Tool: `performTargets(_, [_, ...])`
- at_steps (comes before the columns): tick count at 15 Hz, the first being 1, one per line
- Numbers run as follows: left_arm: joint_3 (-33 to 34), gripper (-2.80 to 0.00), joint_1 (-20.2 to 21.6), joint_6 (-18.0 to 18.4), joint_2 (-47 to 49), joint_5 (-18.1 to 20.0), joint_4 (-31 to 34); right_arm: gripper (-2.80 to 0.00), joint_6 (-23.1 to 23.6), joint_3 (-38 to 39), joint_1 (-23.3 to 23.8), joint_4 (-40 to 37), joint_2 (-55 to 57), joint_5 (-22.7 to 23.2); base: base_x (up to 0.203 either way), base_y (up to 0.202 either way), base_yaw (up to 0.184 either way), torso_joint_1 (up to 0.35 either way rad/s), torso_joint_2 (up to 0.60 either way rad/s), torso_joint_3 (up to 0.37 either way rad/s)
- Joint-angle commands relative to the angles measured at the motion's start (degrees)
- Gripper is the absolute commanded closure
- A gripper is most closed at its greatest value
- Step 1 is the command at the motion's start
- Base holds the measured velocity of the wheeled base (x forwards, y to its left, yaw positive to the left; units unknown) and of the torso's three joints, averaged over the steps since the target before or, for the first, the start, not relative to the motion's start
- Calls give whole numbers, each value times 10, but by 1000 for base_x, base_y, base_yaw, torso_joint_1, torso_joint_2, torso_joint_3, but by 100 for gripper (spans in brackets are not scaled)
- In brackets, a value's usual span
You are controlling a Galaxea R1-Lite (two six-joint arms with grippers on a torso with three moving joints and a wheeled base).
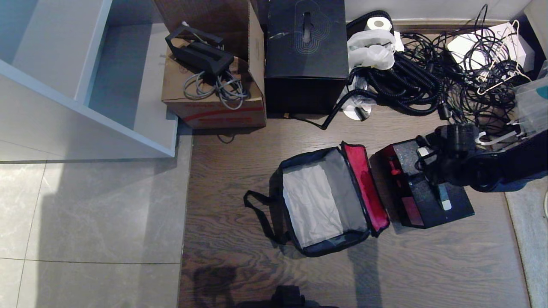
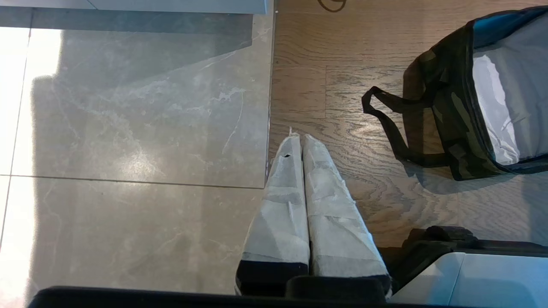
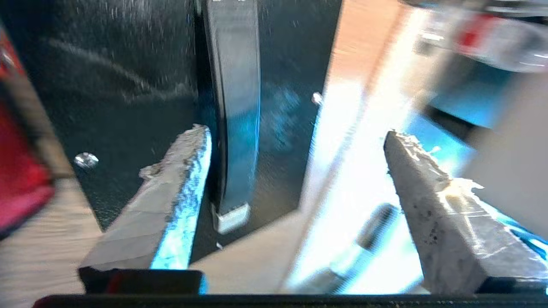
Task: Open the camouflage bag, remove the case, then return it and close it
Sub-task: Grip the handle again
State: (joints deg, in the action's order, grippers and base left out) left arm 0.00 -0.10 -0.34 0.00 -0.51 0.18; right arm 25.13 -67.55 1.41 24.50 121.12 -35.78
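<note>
Now the right gripper (image 3: 295, 141) is hovering over the case (image 1: 421, 188), its fingers (image 3: 171, 201) spread wide and gripping nothing, one of them lying just beside the case's bar handle (image 3: 235, 107). That case is sitting on the wooden floor (image 1: 239, 162), just beside the camouflage bag (image 1: 325, 201), whose red-edged lid is hanging open toward it. Off to the left, the left gripper (image 2: 298, 139) is hanging with fingers pressed together over the floor.
</note>
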Motion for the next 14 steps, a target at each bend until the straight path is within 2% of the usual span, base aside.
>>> performTargets(1, [0,0,0,0,0,0,0,-280,3,4,-20,11,23,-43,0,0,0,0,0,0])
performTargets(4, [0,0,0,0,0,0,0,-280,2,-2,-33,35,47,-51,0,0,0,0,0,0])
performTargets(6, [0,0,0,0,0,0,0,-280,11,-7,-33,64,64,-83,0,0,0,0,0,0])
performTargets(11, [0,0,0,0,0,0,0,-280,92,-27,-10,89,77,-89,0,0,0,0,0,0])
performTargets(14, [0,0,0,0,0,0,0,-280,104,-59,6,126,114,-112,0,0,0,0,0,0])
